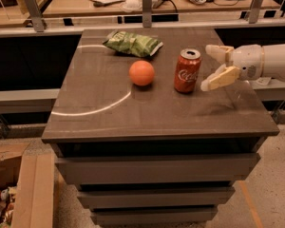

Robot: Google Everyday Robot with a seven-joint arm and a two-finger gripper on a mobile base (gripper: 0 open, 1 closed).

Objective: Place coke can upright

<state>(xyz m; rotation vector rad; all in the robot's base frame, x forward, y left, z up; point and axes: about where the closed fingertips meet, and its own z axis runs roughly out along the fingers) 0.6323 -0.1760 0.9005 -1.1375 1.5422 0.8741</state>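
The coke can [187,71], red with a white script logo and a silver top, stands upright on the dark tabletop [109,113], right of centre. My gripper [208,66] is just to the can's right, at the can's height. Its two tan fingers [220,77] are spread apart and hold nothing. There is a small gap between the fingertips and the can. The white arm reaches in from the right edge.
An orange ball [142,73] sits left of the can. A green chip bag [132,43] lies behind the ball near the far edge. A railing [147,8] and a desk with clutter run behind the table. A cardboard box [19,194] stands at the lower left.
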